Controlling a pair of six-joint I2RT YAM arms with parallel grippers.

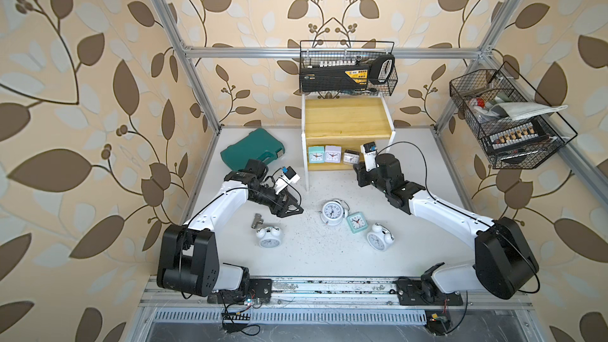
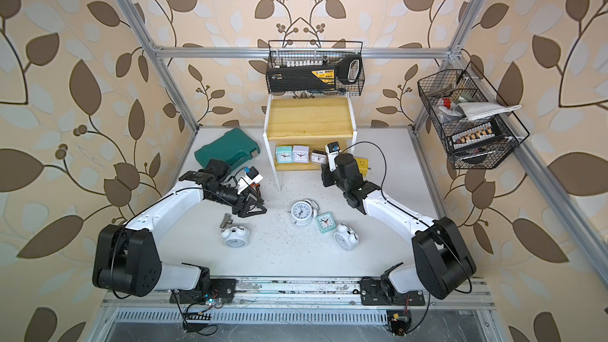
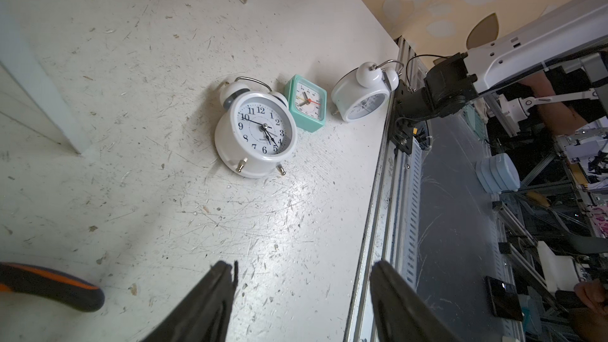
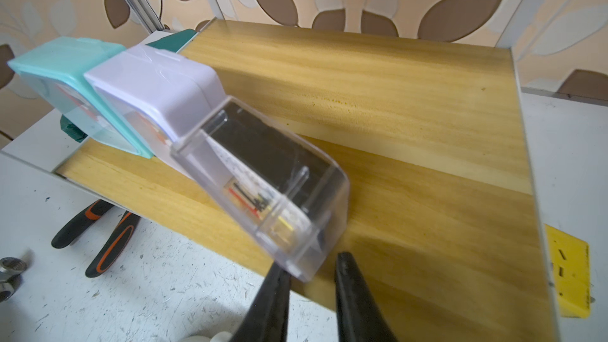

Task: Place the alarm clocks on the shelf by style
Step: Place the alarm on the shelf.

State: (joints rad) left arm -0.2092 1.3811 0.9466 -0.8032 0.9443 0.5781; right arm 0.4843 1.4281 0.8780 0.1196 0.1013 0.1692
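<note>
Right jaws drawn narrow, tips at near lower corner of clear clock on shelf lower board; grip uncertain. Left jaws half-wide, empty, above surface.

This is a robotics lab cell dressed up to look like a home. Leaf-patterned wallpaper hangs on panels inside a bare aluminium frame. Two robot arms, left and right, are bolted to a metal rail along the front of a scratched white table. A small wooden shelf and wire baskets of tools serve as props. In the left wrist view, more metal framing and equipment stand beyond the table edge.
</note>
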